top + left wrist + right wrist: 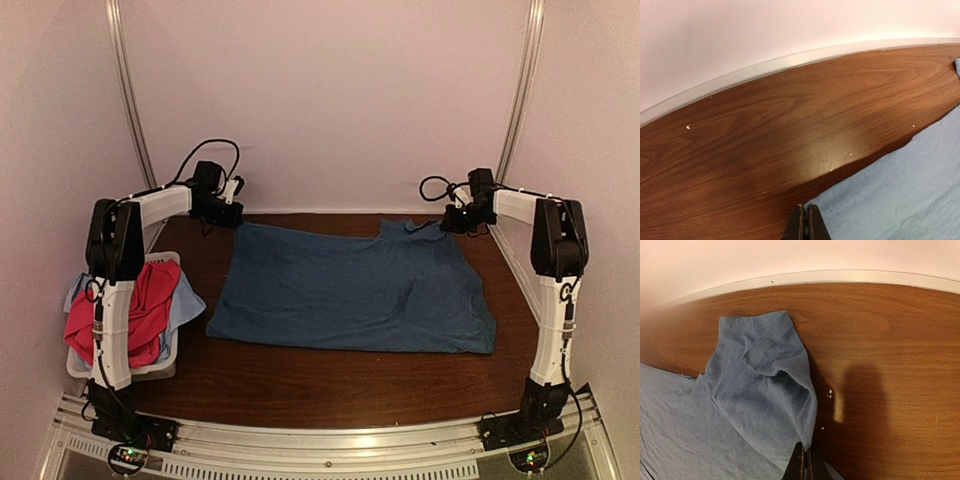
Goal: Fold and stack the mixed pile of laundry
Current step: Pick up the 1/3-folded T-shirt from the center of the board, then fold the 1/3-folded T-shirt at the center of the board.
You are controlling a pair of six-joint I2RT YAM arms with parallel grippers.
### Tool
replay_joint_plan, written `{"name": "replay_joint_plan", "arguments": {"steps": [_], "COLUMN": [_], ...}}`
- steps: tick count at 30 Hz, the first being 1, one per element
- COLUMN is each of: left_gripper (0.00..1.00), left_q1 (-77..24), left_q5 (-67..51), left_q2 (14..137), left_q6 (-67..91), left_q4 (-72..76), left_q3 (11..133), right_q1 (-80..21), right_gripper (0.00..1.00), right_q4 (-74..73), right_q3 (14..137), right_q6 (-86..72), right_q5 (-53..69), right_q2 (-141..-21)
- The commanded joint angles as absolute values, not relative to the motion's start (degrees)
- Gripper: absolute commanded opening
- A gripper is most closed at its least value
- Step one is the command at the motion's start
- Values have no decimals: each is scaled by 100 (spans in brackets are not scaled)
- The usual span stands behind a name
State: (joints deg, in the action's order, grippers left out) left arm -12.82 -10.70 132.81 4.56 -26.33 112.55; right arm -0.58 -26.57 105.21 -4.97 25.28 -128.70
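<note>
Pinching the far edge of the dark blue T-shirt (350, 285), the left gripper (806, 224) is closed on one corner and the right gripper (803, 464) is closed on the cloth beside the sleeve. I judge this paired hold is meant to fold the far edge evenly. The shirt lies spread flat on the table (330, 390). The magenta-pink shirt (150, 300) and the pale light-blue cloth (188, 300) sit in the white basket (165, 368) at the left.

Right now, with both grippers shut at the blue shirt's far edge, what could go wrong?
The left gripper pinches only the very corner of the dark blue T-shirt, so it may slip out when lifted. The right gripper holds the bunched sleeve at its edge, so the fold may turn crooked.
</note>
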Motion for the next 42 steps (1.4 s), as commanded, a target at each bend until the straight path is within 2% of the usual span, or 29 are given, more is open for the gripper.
{"name": "replay_joint_plan", "arguments": {"steps": [1,19,31,42], "left_gripper": [0,0,0,0], "left_q1": [-1248,-1257,-1331,-1389], "left_q5": [-1002,-851,-569,-197], "left_q2": [12744,10888,10371,10507], "left_q6": [386,1064,1328,1359], "left_q4": [-2148,-1125,-1137,-1108], "left_q3": [10650,7746,7017,6693], "right_q1": [83,84,0,-168], "right_gripper": [0,0,0,0], "right_q4": [-2303,-1409,-1009,-759], "right_q3": [10048,7421,6189,5591], "right_q6": [-580,-911,-1144,-1236], "right_q5": [2645,2795,2918,2799], "right_q2": [-12216,-10441,-9528,-9534]}}
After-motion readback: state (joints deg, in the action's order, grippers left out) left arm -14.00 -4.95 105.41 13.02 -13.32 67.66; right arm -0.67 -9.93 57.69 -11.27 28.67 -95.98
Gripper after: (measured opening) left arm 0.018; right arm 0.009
